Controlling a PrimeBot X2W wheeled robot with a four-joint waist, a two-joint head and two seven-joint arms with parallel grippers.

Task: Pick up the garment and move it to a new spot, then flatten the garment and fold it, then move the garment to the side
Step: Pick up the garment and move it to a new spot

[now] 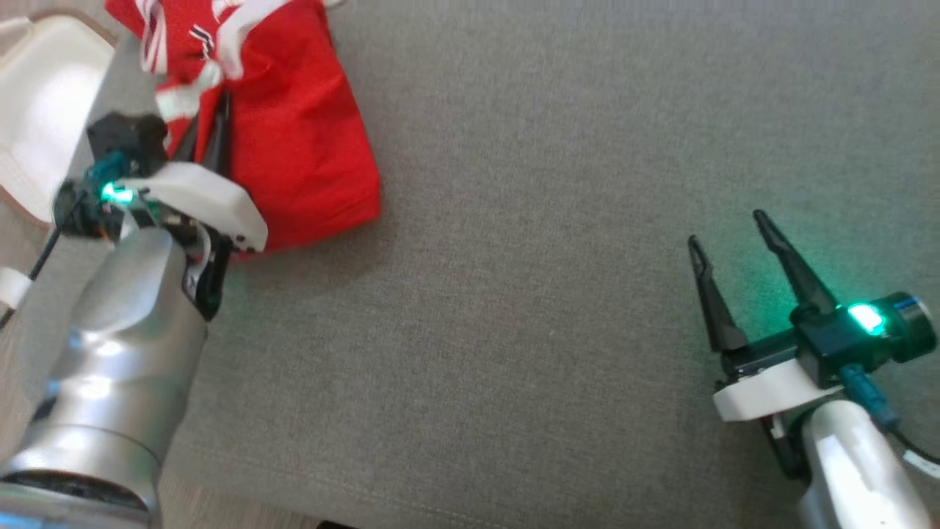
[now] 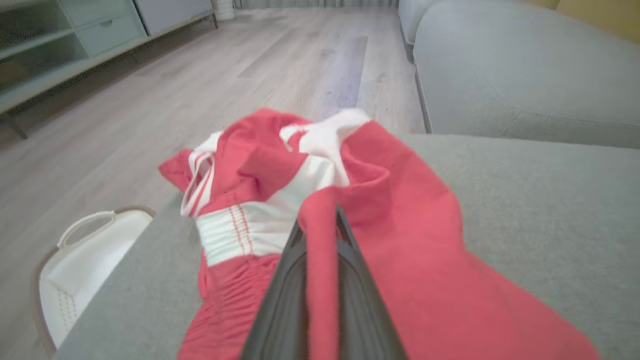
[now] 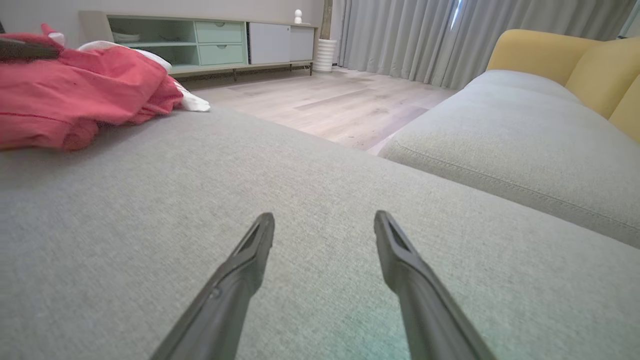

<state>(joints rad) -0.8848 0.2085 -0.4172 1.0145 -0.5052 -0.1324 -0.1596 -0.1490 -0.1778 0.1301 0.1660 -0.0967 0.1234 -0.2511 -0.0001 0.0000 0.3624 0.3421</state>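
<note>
The red-and-white garment [image 1: 301, 147] lay bunched at the grey cushion's [image 1: 514, 308] far-left corner, near the edge. The left gripper [image 2: 320, 218] pinched one thin fold, which might slip on lifting. The right gripper [image 1: 725, 226] hovered, spread wide, well apart.

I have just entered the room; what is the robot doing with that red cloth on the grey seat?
The left gripper is shut on a fold of the red and white garment, which sits crumpled at the far left corner of the grey cushion, near a white laundry basket. The right gripper is open and empty over bare cushion, apart from the garment. Nothing is flattened or folded yet.
</note>
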